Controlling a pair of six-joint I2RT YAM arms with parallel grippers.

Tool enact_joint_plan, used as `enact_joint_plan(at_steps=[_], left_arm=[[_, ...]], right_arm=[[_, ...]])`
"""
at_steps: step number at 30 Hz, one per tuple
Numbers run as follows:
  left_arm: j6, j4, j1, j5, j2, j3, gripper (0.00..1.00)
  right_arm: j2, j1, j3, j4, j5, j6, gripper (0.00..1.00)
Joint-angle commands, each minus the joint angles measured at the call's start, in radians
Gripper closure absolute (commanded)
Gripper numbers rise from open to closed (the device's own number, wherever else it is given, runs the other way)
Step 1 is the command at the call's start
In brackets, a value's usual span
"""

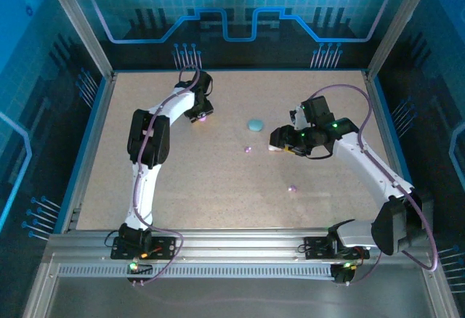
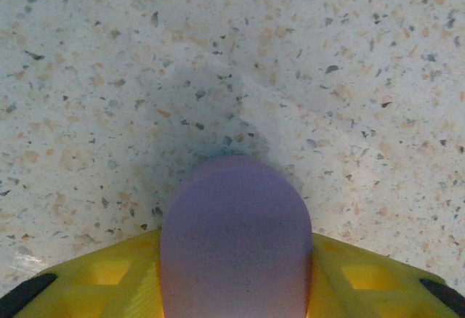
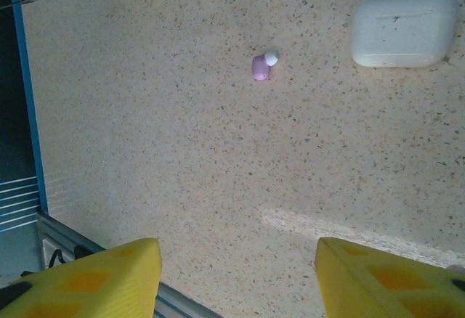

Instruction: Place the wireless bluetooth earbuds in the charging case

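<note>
My left gripper [image 2: 236, 249] is closing on a purple pebble-shaped charging case [image 2: 236, 209], whose rounded end sticks out past the yellow fingers [image 2: 109, 274] just above the table. From above, this gripper [image 1: 200, 115] is at the far middle-left. A tiny purple earbud [image 3: 260, 66] with a white tip lies on the table ahead of my right gripper [image 3: 236, 249], which hangs open with nothing between its fingers. In the top view two purple earbuds [image 1: 248, 148] [image 1: 293, 186] lie near the right gripper [image 1: 279, 141].
A light blue case [image 1: 256, 124] sits shut mid-table between the arms. A white case [image 3: 403, 31] lies shut beyond the right gripper. The table's blue edge [image 3: 29, 115] and metal rail run along the left of the right wrist view.
</note>
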Motion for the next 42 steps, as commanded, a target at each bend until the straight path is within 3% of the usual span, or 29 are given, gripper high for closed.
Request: enact_joint_plan(at_steps=[1, 9, 16, 23, 28, 35, 42], left_arm=[[0.05, -0.03, 0.002, 0.03, -0.024, -0.011, 0.6], [0.276, 0.085, -0.049, 0.137, -0.227, -0.248, 0.63], [0.51, 0.325, -0.157, 0.243, -0.578, -0.63, 0.66], [0.798, 0.494, -0.284, 0.414, -0.902, -0.862, 0.68], [0.999, 0.604, -0.328, 0.587, -1.078, -0.981, 0.68], [1.145, 0.577, -0.345, 0.653, -1.171, -0.991, 0.69], [1.177, 0.515, -0.36, 0.653, -1.164, -0.951, 0.69]], right_arm=[[0.012, 0.012, 0.027, -0.005, 0.005, -0.006, 0.41], [0.008, 0.003, 0.019, -0.012, 0.018, -0.034, 0.41], [-0.027, -0.059, -0.026, 0.017, -0.026, -0.034, 0.41], [-0.069, -0.122, -0.04, 0.048, -0.124, -0.044, 0.43], [-0.09, -0.132, -0.018, 0.092, -0.245, -0.048, 0.43], [-0.081, -0.093, 0.043, 0.139, -0.403, -0.019, 0.45], [-0.037, 0.012, 0.142, 0.121, -0.427, -0.022, 0.45]])
